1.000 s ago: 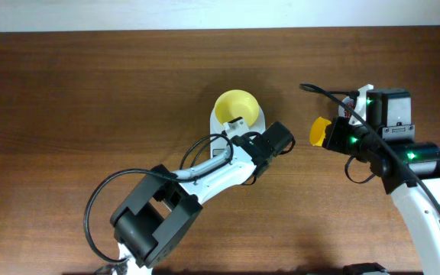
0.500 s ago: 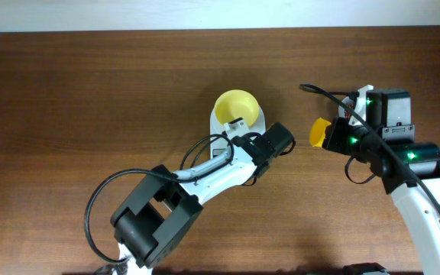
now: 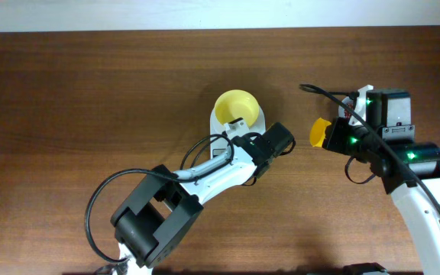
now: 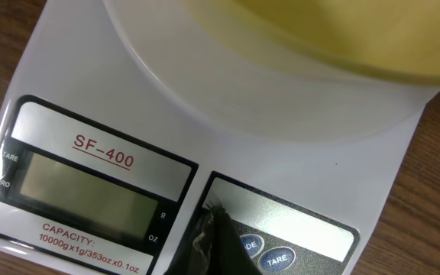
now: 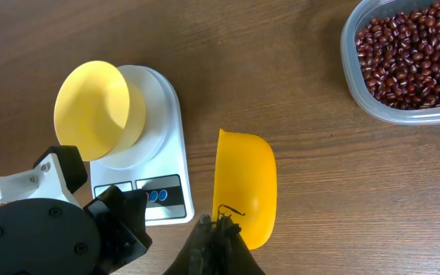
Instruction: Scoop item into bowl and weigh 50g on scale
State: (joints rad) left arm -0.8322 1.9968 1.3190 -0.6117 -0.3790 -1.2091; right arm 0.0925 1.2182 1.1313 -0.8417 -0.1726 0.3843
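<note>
Wooden worktop (image 5: 281,69): beans (image 5: 415,50) lie upper right of your right gripper (image 5: 220,223), clamped on the scoop (image 5: 244,183); left gripper (image 4: 211,221) closed at scale (image 4: 296,153).

A dark brown wood-grain desk (image 3: 90,99) fills the view, evenly lit, with a soft sheen. A pale strip (image 3: 205,14) runs along its far edge.

Scale (image 4: 304,164) glossy plastic; bowl (image 5: 90,107), scoop (image 5: 247,183) prob. matt plastic.
</note>
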